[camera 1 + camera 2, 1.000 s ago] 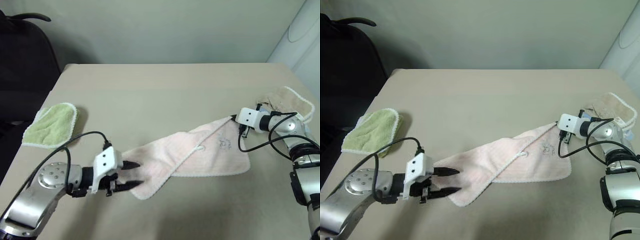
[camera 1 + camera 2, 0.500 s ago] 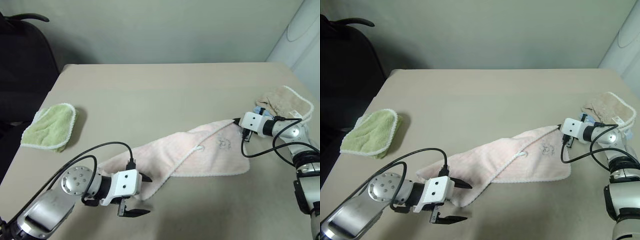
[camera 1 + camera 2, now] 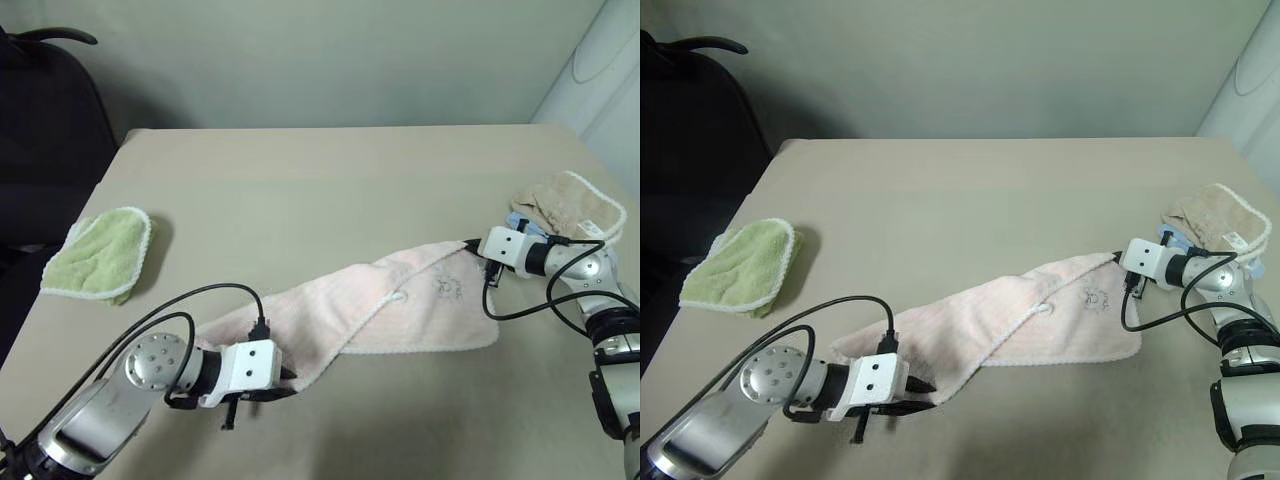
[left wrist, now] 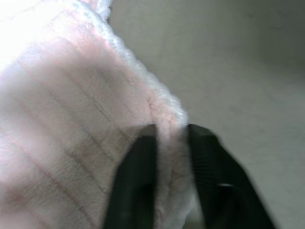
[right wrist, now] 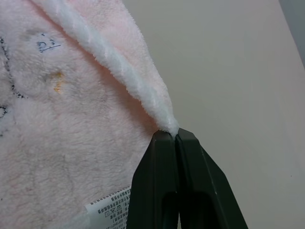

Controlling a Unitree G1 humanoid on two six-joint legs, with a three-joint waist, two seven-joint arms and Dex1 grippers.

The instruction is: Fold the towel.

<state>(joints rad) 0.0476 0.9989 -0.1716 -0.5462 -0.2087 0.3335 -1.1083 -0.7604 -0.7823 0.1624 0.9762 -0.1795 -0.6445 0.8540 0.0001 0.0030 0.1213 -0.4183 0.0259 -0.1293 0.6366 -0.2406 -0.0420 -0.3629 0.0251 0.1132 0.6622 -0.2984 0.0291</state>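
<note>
Pale pink ribbed towel (image 3: 400, 300), edged in white stitching, stretched as a twisted band across the beige table (image 3: 320, 190), running from the near left corner up toward the right side. Faint printed motif (image 3: 447, 287) on the right-hand portion of the cloth, too small to read from the head views; in the right wrist view, small dark outline marks and a blue scribble visible on the pile, not legible as words. White care label (image 5: 108, 206) sewn at the towel's edge just beside the right fingers, bearing rows of fine dark print too small to make out. Small white loop (image 3: 400, 296) lying near the middle of the band. Left gripper (image 3: 283, 378) at the towel's near left end, fingers (image 4: 136, 167) closed to a narrow gap with a pinch of the white-edged corner caught between them, cloth lying on one side of the tips. Right gripper (image 5: 175, 135) at the opposite, far right corner, black fingers pressed together and clamping the very tip of the stitched edging, the towel fanning away from that point. Towel thus lying between the two clamped corners, with its middle resting on the table. Light green terry cloth (image 3: 98, 254) folded near the table's left edge, well apart from the towel. Beige towel with white trim (image 3: 570, 205) bunched at the right edge, just behind the right gripper.
</note>
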